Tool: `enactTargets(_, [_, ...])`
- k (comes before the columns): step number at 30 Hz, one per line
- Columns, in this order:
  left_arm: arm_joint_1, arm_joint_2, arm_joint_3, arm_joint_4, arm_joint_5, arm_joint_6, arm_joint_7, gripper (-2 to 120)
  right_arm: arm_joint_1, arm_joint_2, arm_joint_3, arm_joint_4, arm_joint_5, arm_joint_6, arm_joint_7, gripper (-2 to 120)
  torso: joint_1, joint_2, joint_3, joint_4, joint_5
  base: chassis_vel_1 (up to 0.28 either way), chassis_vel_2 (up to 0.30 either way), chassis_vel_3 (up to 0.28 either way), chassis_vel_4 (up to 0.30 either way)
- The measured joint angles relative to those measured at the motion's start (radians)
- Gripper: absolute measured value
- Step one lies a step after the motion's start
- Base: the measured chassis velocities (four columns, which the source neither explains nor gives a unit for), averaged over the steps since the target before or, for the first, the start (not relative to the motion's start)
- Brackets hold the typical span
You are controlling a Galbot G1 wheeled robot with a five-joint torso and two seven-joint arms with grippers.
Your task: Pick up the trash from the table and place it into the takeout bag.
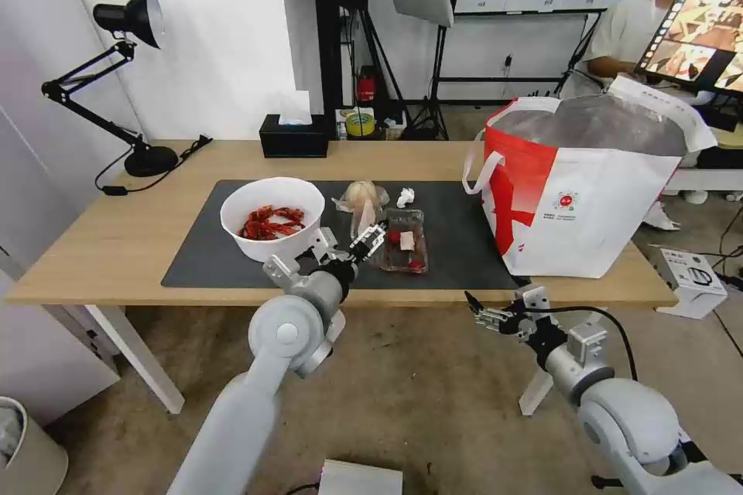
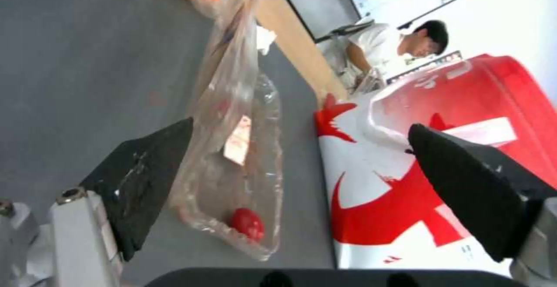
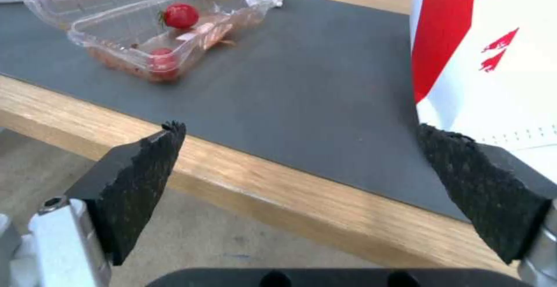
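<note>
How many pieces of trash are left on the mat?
4: the bowl of red shells at its left, the wrapped lump and paper wad mid-mat, and the clear tray by the left pincer.

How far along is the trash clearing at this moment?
Nothing looks bagged: bowl of red shells, wrapped lump, paper wad and clear tray all sit on the mat. Left gripper, jaws open, is at the tray. Right gripper waits in front of the table edge.
</note>
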Motion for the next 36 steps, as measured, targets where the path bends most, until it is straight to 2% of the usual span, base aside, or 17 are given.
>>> enactTargets(12, [-0.015, -0.004, 0.017, -0.005, 0.000, -0.009, 0.020, 100, -0.016, -0.001, 0.010, 0.029, 0.000, 0.000, 0.004, 100, 0.000, 0.000, 0.000, 0.0000, 0.0000, 0.000, 0.000, 0.000, 0.000])
enactTargets(36, [-0.028, -0.024, 0.054, -0.003, 0.012, -0.011, 0.022, 100, -0.051, -0.002, 0.034, 0.065, 0.001, 0.000, 0.007, 100, 0.000, 0.000, 0.000, 0.0000, 0.0000, 0.000, 0.000, 0.000, 0.000])
